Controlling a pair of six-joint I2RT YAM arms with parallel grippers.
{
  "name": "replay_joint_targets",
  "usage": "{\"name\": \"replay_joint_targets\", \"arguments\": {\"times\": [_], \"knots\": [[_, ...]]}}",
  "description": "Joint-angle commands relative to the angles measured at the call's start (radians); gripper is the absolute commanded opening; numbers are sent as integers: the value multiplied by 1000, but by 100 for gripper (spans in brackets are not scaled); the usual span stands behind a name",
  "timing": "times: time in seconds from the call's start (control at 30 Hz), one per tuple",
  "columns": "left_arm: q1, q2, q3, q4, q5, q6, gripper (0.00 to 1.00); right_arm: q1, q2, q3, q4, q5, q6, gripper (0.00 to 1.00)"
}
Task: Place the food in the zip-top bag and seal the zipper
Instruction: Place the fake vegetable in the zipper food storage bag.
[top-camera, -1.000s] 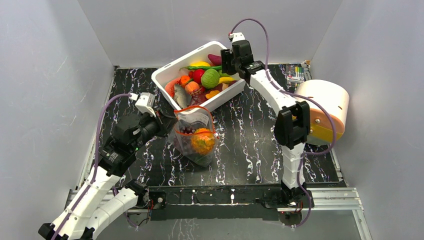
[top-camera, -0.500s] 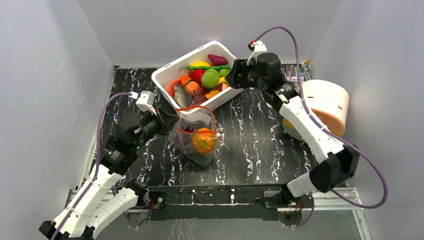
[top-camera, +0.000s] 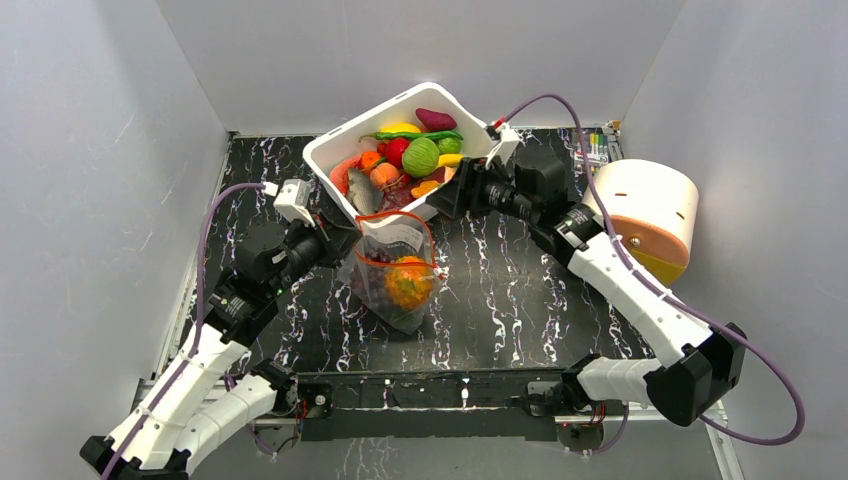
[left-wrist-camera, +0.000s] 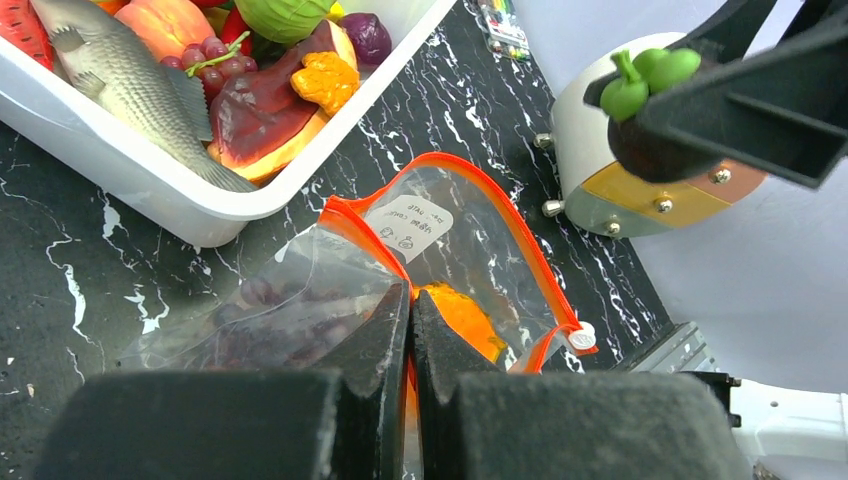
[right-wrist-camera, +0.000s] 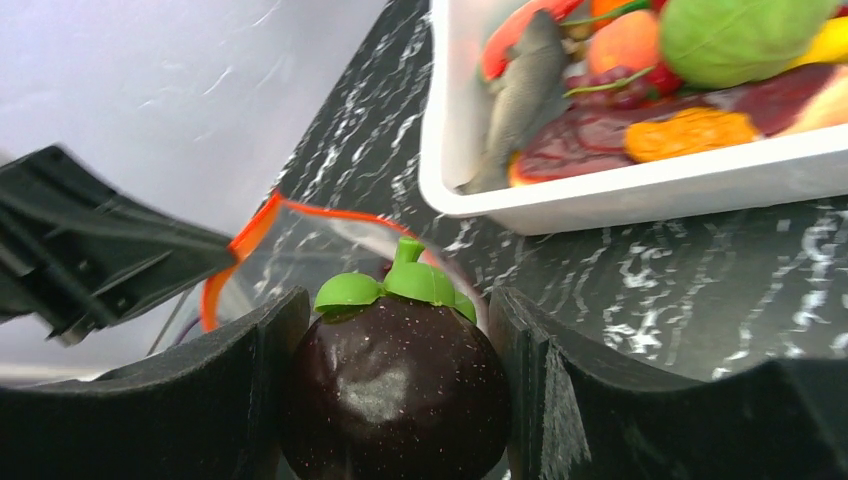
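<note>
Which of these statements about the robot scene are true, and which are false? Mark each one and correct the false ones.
1. The right jaws hold a dark purple mangosteen with a green cap. True.
2. The zip-top bag is sealed. False: its red-orange zipper gapes open.
3. The left jaws are shut on the bag's edge. True.
4. The white tub is empty. False: it holds a fish and other toy food.
5. An orange food sits inside the bag. True.
</note>
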Motion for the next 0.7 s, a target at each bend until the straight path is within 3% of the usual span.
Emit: {"name": "replay_joint_targets", "arguments": {"times": [0.0, 0.33, 0.67], "knots": [[-3, 0, -1, 69, 25, -21, 0, 82, -40, -29, 140, -43, 74, 20], [-4, -4, -2, 72, 45, -42, 0, 284, 53, -9, 177, 46, 87, 24], [-3, -23, -6, 65, 49, -51, 0, 326, 109, 7, 124, 155, 46, 32]]}}
